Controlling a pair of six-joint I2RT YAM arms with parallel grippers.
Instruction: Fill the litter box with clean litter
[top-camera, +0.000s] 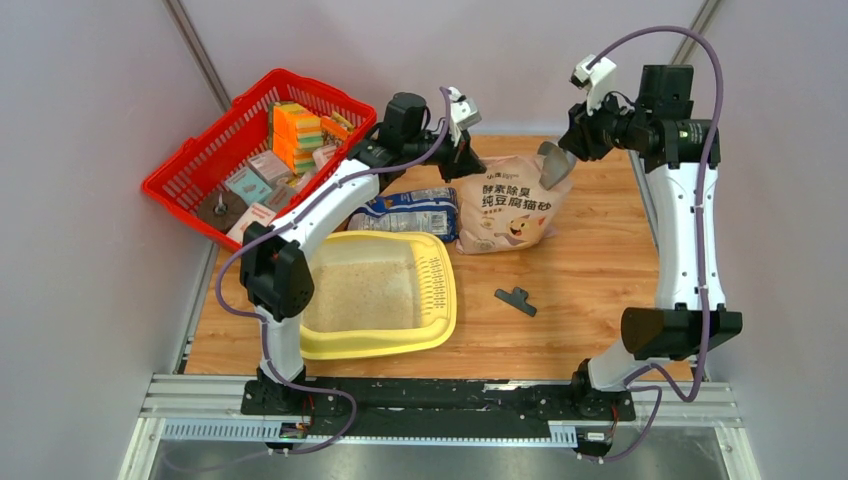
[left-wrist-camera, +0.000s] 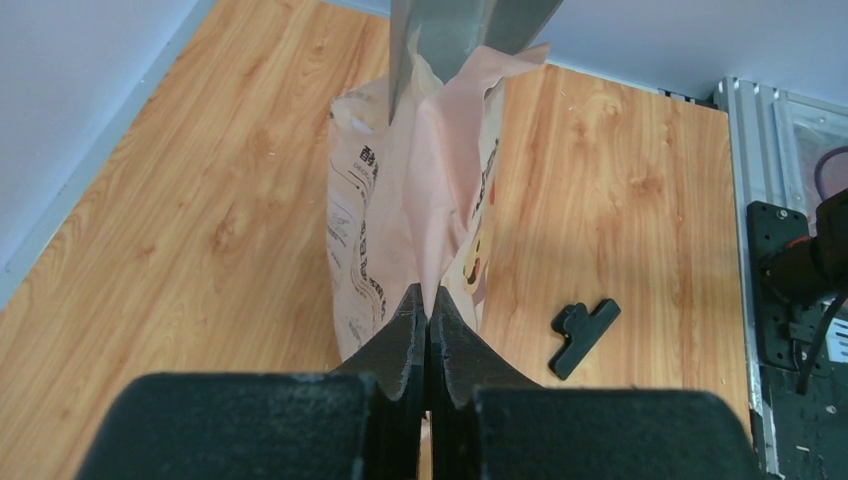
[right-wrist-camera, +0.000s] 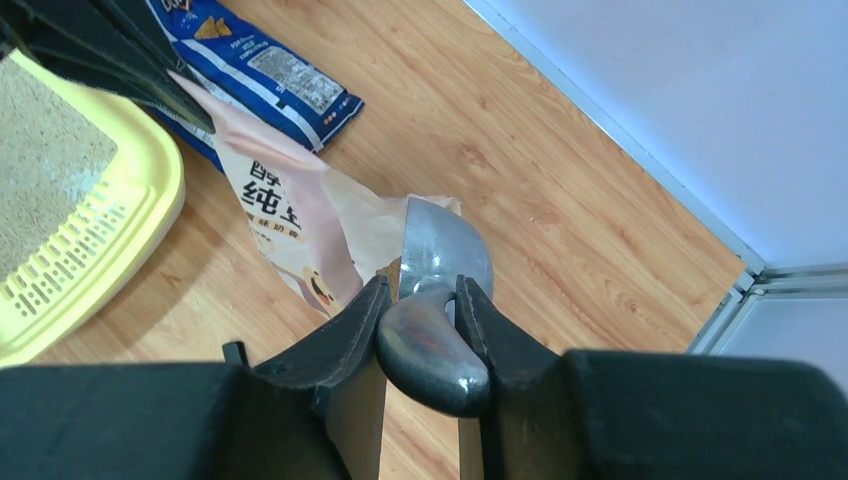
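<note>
Pale-yellow and rounded at its corners, the litter box (top-camera: 380, 347) was seen on the bench (top-camera: 600, 290) just in front and to the left of the tan paper bag (top-camera: 515, 205), with a layer of beige litter (top-camera: 360, 290) already spread across its floor. The step in hand was judged to be scooping from the bag. The left pincer (left-wrist-camera: 428, 318) was pressed together on the bag's upper edge, holding the mouth up. The right pincer (right-wrist-camera: 424, 300) was clamped on the handle of a metal scoop (right-wrist-camera: 445, 250), whose bowl was poised at the bag's opposite top corner. For the next move, the scoop would likely have to be dipped into the mouth, lifted level and carried from the bag to the box without spilling. A blue-and-white bag (top-camera: 415, 210) lay left of the paper bag, partly hidden by the left arm. A black clip (top-camera: 516, 300) lay in front of the paper bag, and a red basket (top-camera: 185, 165) stood well to its left. The bag's inside was hidden, so how much litter it held, and whether the scoop was loaded, could not be told.
</note>
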